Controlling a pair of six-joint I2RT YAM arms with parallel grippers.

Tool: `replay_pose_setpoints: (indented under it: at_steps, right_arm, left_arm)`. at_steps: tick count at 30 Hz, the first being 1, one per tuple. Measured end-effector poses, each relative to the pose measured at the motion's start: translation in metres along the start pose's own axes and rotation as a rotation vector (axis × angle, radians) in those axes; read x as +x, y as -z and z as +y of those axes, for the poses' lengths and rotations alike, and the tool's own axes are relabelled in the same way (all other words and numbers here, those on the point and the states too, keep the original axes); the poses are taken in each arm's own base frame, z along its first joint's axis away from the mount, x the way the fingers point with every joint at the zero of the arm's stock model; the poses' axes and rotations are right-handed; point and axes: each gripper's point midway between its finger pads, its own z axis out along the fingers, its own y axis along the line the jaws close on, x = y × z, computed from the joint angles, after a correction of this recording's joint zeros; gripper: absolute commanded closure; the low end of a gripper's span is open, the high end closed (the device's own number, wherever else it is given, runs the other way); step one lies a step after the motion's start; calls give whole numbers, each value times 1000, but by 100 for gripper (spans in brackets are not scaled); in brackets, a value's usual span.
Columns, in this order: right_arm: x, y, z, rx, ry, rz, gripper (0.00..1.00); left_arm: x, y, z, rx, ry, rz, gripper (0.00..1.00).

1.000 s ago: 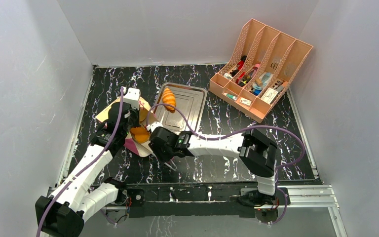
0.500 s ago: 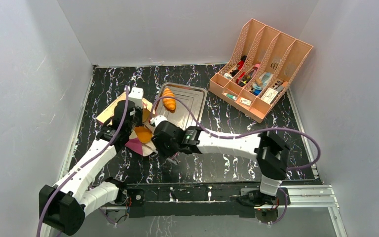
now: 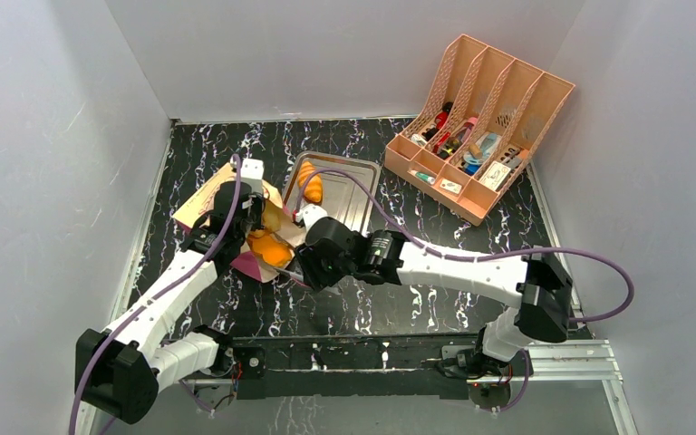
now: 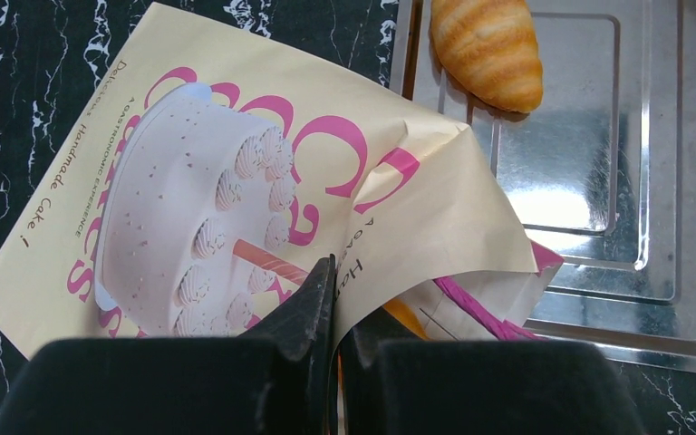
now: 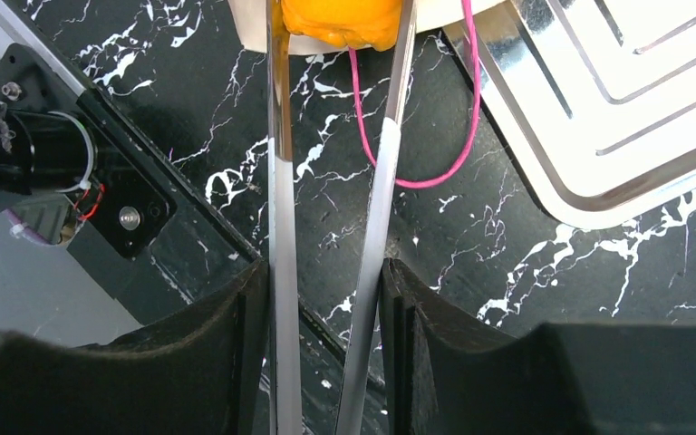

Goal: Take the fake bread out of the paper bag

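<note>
Paper bag (image 4: 399, 208) lies flat on the black marbled tabletop (image 3: 417, 208), cake print up. Its mouth faces the metal tray (image 4: 553, 181) and its corner overlaps the tray's rim.

Left tool (image 4: 335, 272): fingers pressed together, pinching the upper paper wall at the bag's mouth edge. Under that raised edge, something orange shows inside the bag.

Right tool (image 5: 340, 23): long thin fingers narrowed onto an orange bread piece (image 5: 326, 18), gripped at the tips. The piece sits right at the bag's mouth, against the cream edge. Cannot tell if it is fully clear of the bag.

Pink cord handle (image 5: 467, 118) loops out onto the tabletop beside the tray.

Tray holds one striped roll (image 4: 489, 50) at its far end; nothing else in it.

File rack (image 3: 480, 109) stands at the far right, well apart, with small items in its compartments, too small to identify.
</note>
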Motion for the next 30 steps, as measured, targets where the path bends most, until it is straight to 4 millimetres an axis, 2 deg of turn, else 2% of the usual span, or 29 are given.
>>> replay_pose_setpoints:
  at_steps: [3, 13, 26, 30]
  right_arm:
    - [0, 9, -1, -2, -2, -5, 100]
    - [-17, 37, 2, -12, -4, -47, 100]
    - [-93, 81, 19, -26, 21, -184, 100]
    - [-103, 84, 19, -15, 34, -196, 100]
  left_arm:
    - [-2, 0, 2, -11, 1, -4, 100]
    - [-17, 0, 11, -60, 2, -18, 100]
    - [-49, 2, 28, -155, -1, -18, 100]
    - [-63, 5, 37, -190, 6, -30, 100]
